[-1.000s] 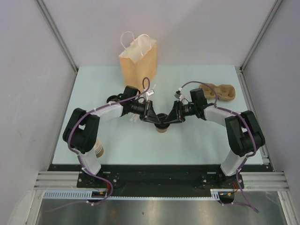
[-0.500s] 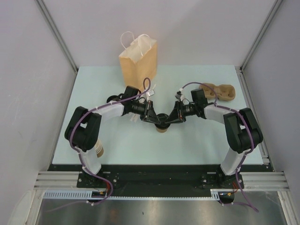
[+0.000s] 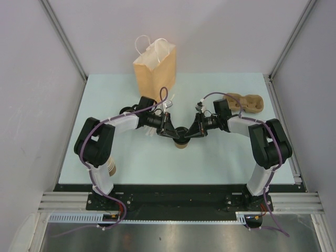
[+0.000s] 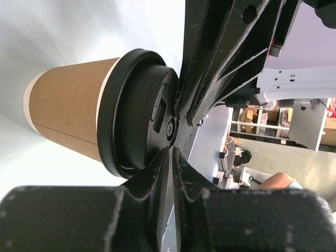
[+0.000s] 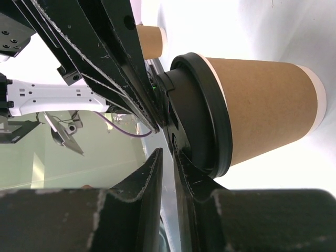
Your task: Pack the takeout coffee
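- Table [image 3: 220,157] — pale surface; nothing on it has shifted over the last second.
- Arms [image 3: 123,124] — both elbows have drawn slightly inward, while the wrists stay met over the table's centre.
- Paper bag [image 3: 155,68] — upright at the far edge, untouched, well apart from the cup.
- Takeout coffee [image 3: 181,145] — upright at mid-table, nearer than the bag and directly under both wrists; not displaced.
- Lid [image 4: 131,115] — black, seated on the cup's rim, with both sets of tips bearing on its top.
- Left gripper [image 3: 172,132] — fingers [image 4: 142,194] narrowed to a slit with nothing between them.
- Right gripper [image 3: 193,131] — likewise narrowed, almost closed, gripping nothing.
- Reading: the press on the lid looks nearly done. The cup appears capped, but bagging has not begun.
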Robot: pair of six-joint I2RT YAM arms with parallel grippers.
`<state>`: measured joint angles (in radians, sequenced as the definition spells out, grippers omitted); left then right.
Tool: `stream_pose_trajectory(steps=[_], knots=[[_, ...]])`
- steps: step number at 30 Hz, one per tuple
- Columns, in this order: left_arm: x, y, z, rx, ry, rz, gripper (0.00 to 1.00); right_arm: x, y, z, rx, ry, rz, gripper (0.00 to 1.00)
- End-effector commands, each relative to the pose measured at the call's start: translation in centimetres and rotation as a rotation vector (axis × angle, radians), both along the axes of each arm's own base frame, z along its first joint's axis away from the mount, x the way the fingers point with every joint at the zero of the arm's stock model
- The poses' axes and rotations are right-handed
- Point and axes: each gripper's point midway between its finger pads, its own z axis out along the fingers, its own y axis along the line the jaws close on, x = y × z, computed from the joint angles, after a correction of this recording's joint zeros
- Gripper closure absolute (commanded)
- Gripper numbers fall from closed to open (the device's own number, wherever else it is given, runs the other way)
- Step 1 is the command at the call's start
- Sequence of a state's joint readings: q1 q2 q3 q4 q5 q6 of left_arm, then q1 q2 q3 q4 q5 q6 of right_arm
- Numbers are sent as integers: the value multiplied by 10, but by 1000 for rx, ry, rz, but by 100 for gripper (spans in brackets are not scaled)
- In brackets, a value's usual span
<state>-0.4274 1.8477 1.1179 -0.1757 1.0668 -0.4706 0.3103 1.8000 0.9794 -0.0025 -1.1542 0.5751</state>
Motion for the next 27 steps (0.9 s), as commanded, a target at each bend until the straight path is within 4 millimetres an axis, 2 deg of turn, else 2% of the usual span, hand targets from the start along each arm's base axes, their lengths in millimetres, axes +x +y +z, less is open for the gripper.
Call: stream_pose_trajectory(steps=[1,8,16,27], knots=[[11,18,-59,197,6,78,84,12,-14,-63,-193,44,-105,79],[11,19,-63,206,16,81,84,11,-15,-79,-219,115,-114,81],[12,23,-76,228,50,92,84,13,-18,-94,-230,193,-135,81],[11,23,-89,237,99,92,84,12,-19,-100,-225,239,-134,82]])
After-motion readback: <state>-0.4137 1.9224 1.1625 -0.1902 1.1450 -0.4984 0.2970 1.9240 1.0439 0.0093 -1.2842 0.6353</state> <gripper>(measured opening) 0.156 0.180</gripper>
